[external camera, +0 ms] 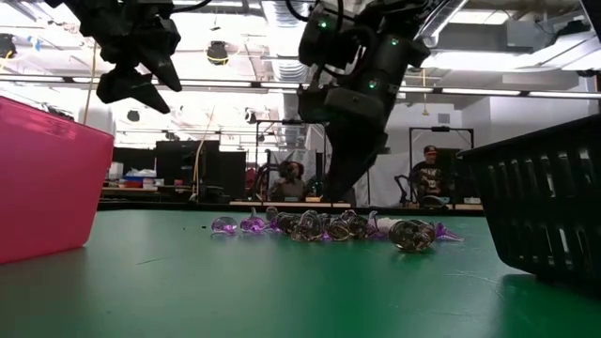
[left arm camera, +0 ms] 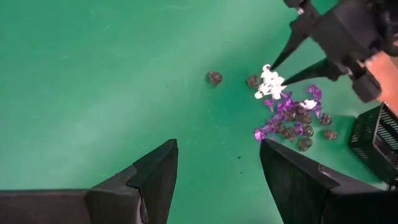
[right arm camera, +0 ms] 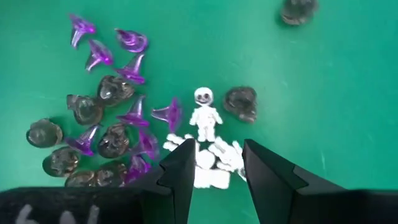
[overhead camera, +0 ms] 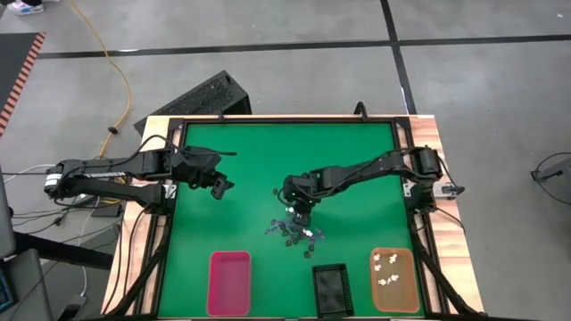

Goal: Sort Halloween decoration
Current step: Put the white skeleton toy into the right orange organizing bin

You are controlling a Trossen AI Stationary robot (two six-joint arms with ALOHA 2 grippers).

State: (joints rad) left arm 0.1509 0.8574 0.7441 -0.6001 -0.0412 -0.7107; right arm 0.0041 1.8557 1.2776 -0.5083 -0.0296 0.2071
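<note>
Right wrist view, right pincer part-open, straddling white trinkets

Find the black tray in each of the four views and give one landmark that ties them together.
High view: black tray at the near table edge, between the pink tray and orange tray.
Low view: slatted black wall at the right edge.
Left wrist view: a corner at the right edge.
Right wrist view: not in it.
Shared landmark: the pile of trinkets.
</note>
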